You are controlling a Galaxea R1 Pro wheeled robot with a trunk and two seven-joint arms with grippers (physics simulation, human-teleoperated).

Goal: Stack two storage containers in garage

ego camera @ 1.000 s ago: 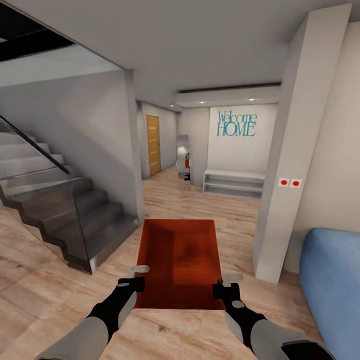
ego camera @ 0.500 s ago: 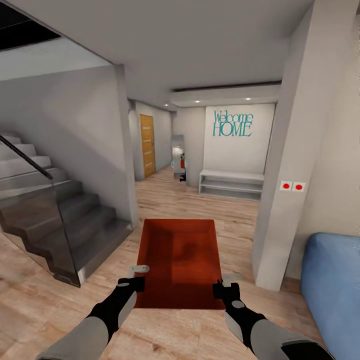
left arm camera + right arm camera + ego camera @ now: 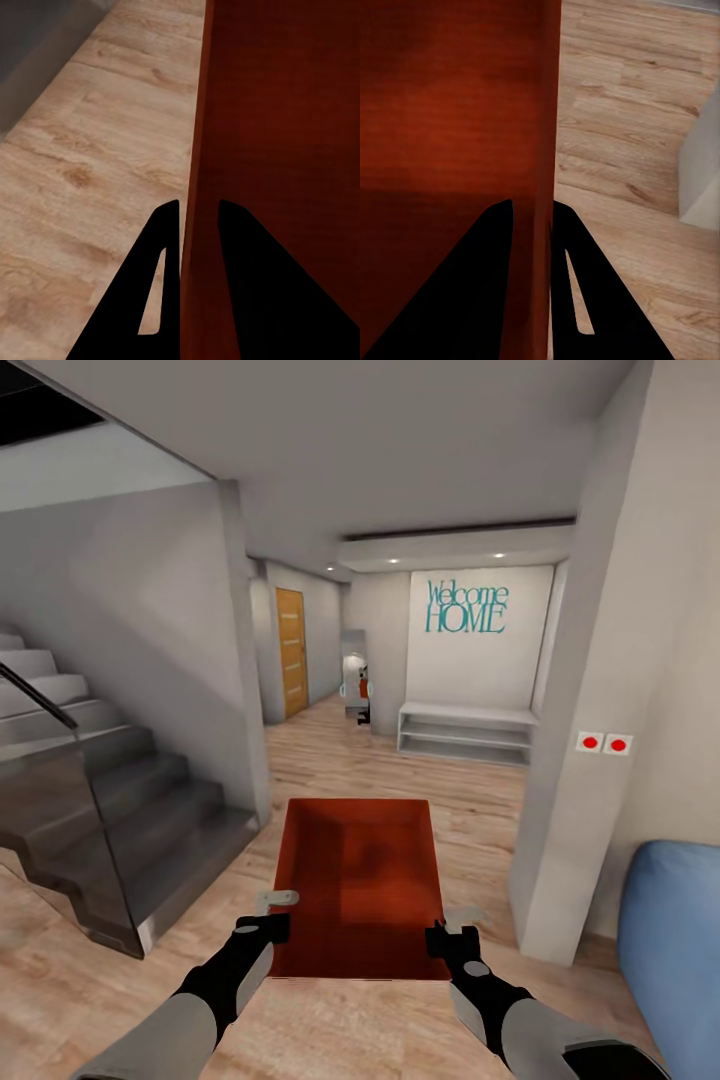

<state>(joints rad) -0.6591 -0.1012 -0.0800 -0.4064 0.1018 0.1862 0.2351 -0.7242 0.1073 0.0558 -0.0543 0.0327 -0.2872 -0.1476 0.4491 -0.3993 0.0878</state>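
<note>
1. Two grippers hold one orange-red storage container (image 3: pixel 362 885) between them, up in the air over the light wood floor (image 3: pixel 420 780).
2. Left of the container are grey stairs (image 3: pixel 120 800) with a glass side, next to a grey wall (image 3: pixel 130 630).
3. On the container's left side, the left gripper (image 3: pixel 272 910) is squeezed onto the thin left wall. In the left wrist view, the left gripper (image 3: pixel 199 217) has one black finger on each side of that wall, with only a thin gap for the wall.
4. Left arm (image 3: pixel 215 985) reaches forward from the bottom of the head view, black near the wrist and grey lower down.
5. On the container's right side, the right gripper (image 3: pixel 452 922) is squeezed onto the thin right wall. In the right wrist view, the right gripper (image 3: pixel 532 206) has its two black fingers pinching that wall.
6. Right arm (image 3: pixel 500 1000) reaches forward the same way.
7. Far past the container are a wooden door (image 3: pixel 291 650), a white bench (image 3: pixel 465 730) and a "Welcome HOME" sign (image 3: pixel 466 607).
8. Right of the container stand a white pillar (image 3: pixel 570 760) with two red dots (image 3: pixel 604 742), and a blue sofa (image 3: pixel 675 940).
</note>
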